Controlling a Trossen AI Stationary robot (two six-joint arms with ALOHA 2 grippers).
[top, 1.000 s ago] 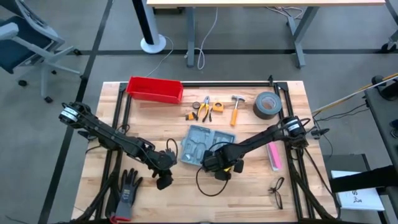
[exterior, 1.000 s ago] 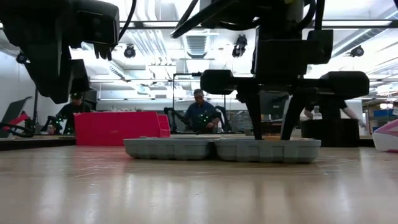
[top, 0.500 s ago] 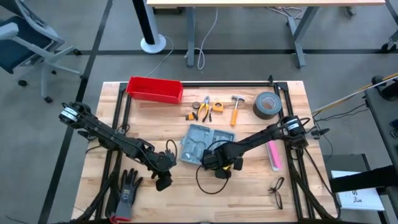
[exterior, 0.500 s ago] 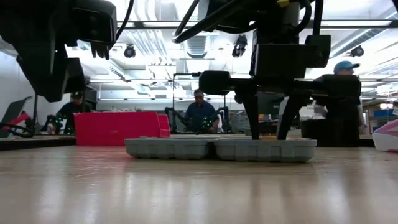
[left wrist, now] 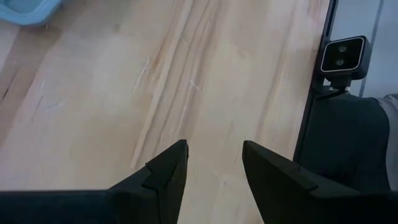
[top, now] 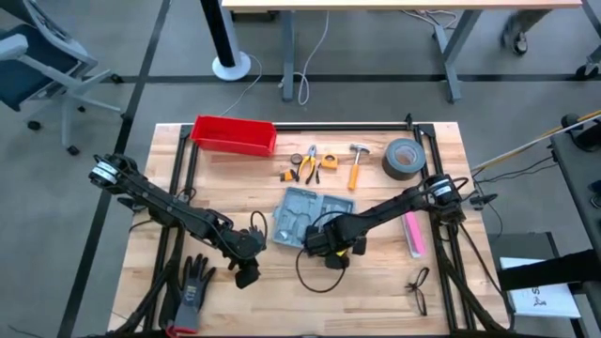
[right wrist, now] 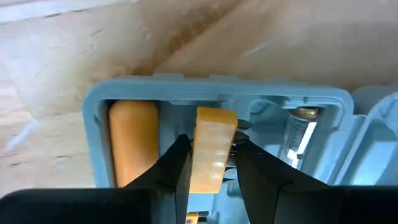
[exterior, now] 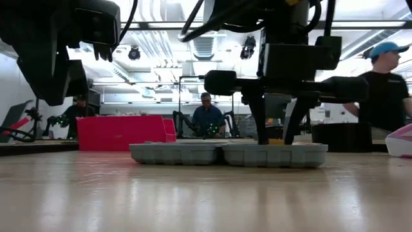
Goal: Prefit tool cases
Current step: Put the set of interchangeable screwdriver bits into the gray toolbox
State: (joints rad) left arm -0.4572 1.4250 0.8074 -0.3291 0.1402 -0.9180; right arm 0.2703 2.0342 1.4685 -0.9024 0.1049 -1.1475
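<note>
- Grey-blue plastic is catching my eye in the high view: the tool case (top: 305,217) is lying open near the middle of the table (top: 441,282), with the right gripper (top: 335,246) hanging over its half nearer the front edge. The left gripper (top: 246,255) is waiting over bare wood toward the front-left corner. Loose tools (top: 324,161) are lying further back, by the red bin (top: 233,134).
- Low view: the right gripper (exterior: 273,136) is reaching straight down into the case (exterior: 228,153), which is sitting flat.
- Left wrist view: the left gripper (left wrist: 214,165) is showing parted fingers with nothing between them, only table wood beyond.
- Right wrist view: the right gripper (right wrist: 211,165) is gripping a small yellow tool (right wrist: 210,155) inside a moulded slot of the case (right wrist: 93,124), just beside an orange handle (right wrist: 132,140) already seated there.
- My read: the yellow piece is being seated. Next it needs pressing level into its slot, then letting go without tipping it.
</note>
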